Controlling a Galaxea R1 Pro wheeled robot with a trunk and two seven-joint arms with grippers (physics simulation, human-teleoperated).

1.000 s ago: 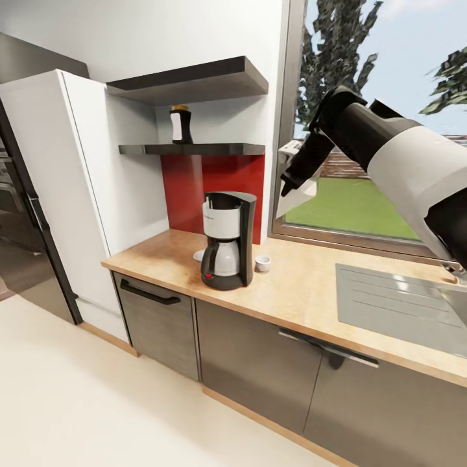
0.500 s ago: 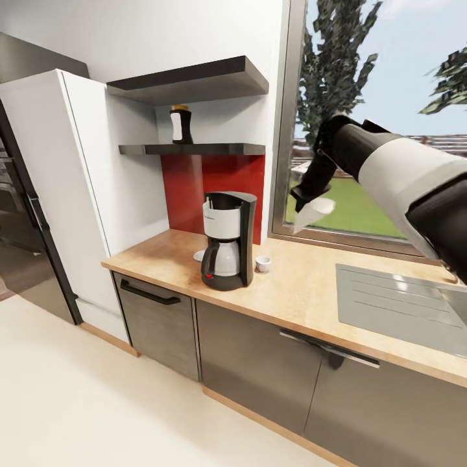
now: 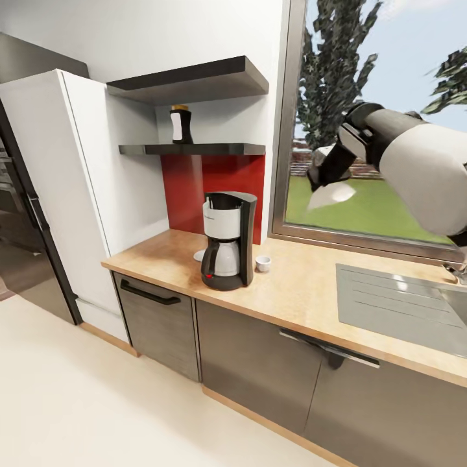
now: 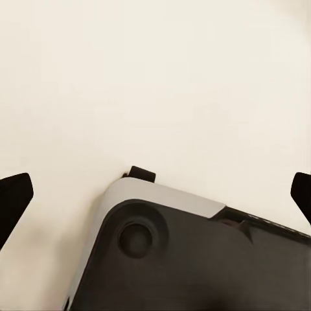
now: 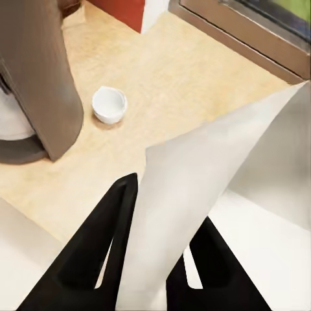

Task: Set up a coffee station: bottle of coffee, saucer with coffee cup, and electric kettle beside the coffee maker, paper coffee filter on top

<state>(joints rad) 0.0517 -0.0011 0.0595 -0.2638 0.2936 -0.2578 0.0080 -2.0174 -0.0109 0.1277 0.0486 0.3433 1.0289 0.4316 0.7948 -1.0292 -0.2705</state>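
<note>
The black coffee maker (image 3: 227, 241) stands on the wooden kitchen countertop (image 3: 295, 288), with its side also in the right wrist view (image 5: 39, 84). A tiny white coffee cup (image 3: 263, 263) (image 5: 109, 103) sits just to its right. The white edge of the saucer (image 3: 198, 255) peeks out behind its left side. The bottle of coffee (image 3: 180, 124) is on the lower kitchen shelf (image 3: 214, 149). My right gripper (image 3: 322, 178) (image 5: 165, 207) hangs high in front of the window, shut on the paper coffee filter (image 3: 332, 194) (image 5: 201, 188). My left gripper (image 4: 157, 197) is open over the floor. The electric kettle is out of view.
A steel sink (image 3: 402, 305) is set into the counter at the right. A tall white cabinet (image 3: 78, 188) stands at the counter's left end, with an upper shelf (image 3: 194, 81) above. The window frame (image 3: 285, 130) runs behind my right arm. My own base (image 4: 194, 259) lies under the left gripper.
My right arm has swung to the right, away from the coffee maker, carrying the paper filter with it. Everything on the counter and shelf has stayed put.
</note>
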